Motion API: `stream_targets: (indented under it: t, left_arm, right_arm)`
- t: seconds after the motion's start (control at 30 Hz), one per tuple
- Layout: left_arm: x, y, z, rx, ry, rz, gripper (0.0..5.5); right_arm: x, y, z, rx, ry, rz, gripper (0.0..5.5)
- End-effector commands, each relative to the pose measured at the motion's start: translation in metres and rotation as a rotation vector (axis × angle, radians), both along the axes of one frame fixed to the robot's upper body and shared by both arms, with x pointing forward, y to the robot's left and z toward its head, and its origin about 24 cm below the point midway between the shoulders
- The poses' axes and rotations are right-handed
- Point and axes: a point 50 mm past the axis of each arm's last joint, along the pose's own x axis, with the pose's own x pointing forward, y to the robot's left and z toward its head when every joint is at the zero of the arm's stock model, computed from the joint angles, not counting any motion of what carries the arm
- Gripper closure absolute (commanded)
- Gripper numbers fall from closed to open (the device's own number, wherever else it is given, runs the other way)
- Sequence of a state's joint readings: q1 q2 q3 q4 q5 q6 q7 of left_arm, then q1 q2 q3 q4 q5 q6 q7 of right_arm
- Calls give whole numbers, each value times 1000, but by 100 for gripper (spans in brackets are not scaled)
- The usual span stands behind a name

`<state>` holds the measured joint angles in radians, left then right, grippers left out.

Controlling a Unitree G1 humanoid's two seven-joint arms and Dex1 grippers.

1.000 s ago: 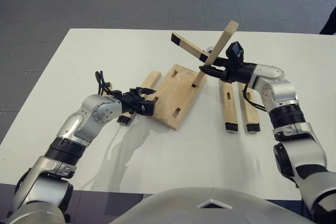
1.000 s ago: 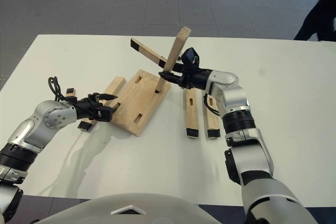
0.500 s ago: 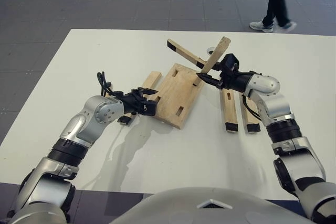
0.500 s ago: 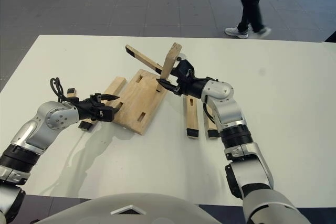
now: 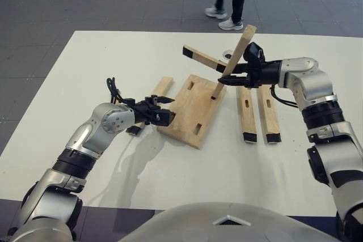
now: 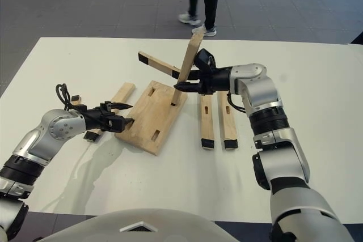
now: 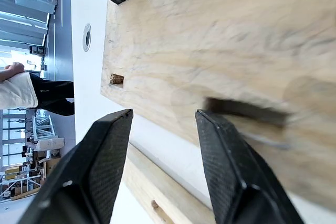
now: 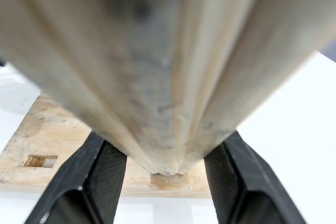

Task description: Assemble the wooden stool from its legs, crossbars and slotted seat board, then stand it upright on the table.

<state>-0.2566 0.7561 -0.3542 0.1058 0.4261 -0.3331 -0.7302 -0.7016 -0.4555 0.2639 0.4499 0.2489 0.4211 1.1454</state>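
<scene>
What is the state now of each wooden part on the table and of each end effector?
seat board: lying on the table, slots up.
held leg: tilted, lower end at a corner slot.
right end effector: shut on the held leg.
left end effector: open, at the seat board's left edge.
two legs: flat, side by side, right of the board.
dark-tipped leg: behind the board; whether slotted, unclear.

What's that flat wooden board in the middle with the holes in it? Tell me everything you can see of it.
The seat board is a thick rectangular slab of pale, grainy wood with small rectangular slots cut near its corners. It lies broad face up, askew on the white table. The left gripper, fingers open, sits at its left edge. Near its right edge the lower end of a tilted leg, clamped in the right gripper, meets one slot.
</scene>
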Motion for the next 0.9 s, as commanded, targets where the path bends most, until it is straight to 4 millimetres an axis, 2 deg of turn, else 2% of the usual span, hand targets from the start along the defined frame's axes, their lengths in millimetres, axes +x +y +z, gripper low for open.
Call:
stream_targets:
  t: [0.03,0.13,0.17,0.33,0.43,0.57,0.67,0.9]
  left_arm:
    - [1,3,-7,34,31,8,327]
    - [-2,-1,-9,24,40,-2,327]
    - [-3,-1,-8,21,42,-3,327]
    - [-1,-8,-5,-30,16,-1,327]
    - [4,-18,4,-86,-16,-33,327]
    - [9,-19,7,-92,-30,-30,327]
    - [9,-19,5,-85,-24,-28,327]
    - [6,-21,4,-92,-17,-36,327]
  right_arm:
    - [-38,-16,-90,-177,360,-50,348]
    - [-40,-24,-109,-195,370,-150,348]
    - [-39,-24,-106,-173,356,-163,348]
    - [-29,-12,-69,-25,198,-194,348]
    - [-36,-7,-58,-24,159,-199,348]
    - [-65,-6,-66,-67,216,-177,348]
    - [-62,-9,-72,-67,201,-262,348]
    - [-48,-9,-50,4,134,-311,348]
